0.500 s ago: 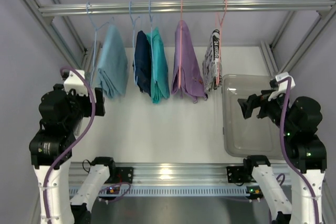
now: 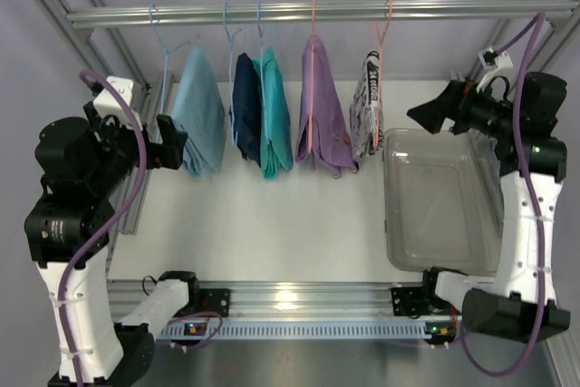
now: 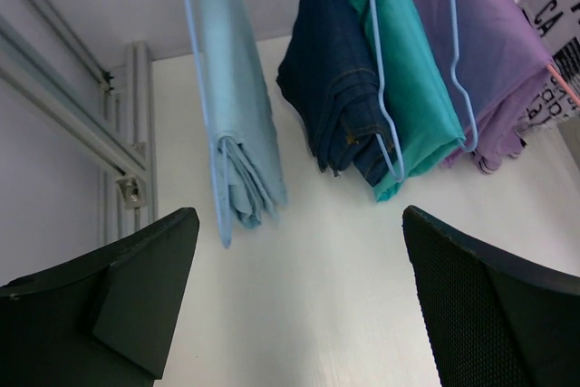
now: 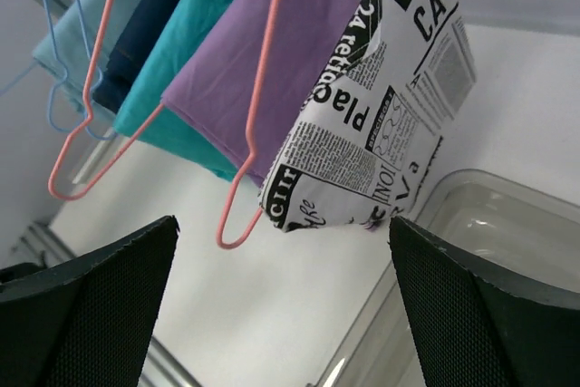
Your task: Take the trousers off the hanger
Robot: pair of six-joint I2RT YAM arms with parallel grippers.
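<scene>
Two pink wire hangers hang from the rail. One hanger [image 2: 313, 33] [image 4: 86, 106] carries folded purple trousers [image 2: 322, 115] [image 4: 263, 52]. The other hanger [image 2: 384, 33] [image 4: 237, 197] carries newspaper-print trousers [image 2: 367, 101] [image 4: 381, 115]. My right gripper [image 2: 426, 115] [image 4: 282, 224] is open and empty, right of the print trousers and apart from them. My left gripper [image 2: 174, 144] [image 3: 297, 215] is open and empty, beside the light-blue cloth [image 2: 201, 111] [image 3: 231, 124].
Light-blue wire hangers hold the light-blue cloth, dark denim [image 2: 245, 106] [image 3: 335, 88] and teal trousers [image 2: 274, 111] [image 3: 408, 79]. A clear plastic bin [image 2: 439, 201] [image 4: 489, 215] sits on the white table under the right arm. Metal frame posts flank both sides.
Both arms have risen. The left gripper moved up toward the light-blue cloth. The right gripper lifted up and back to the level of the hanging clothes.
</scene>
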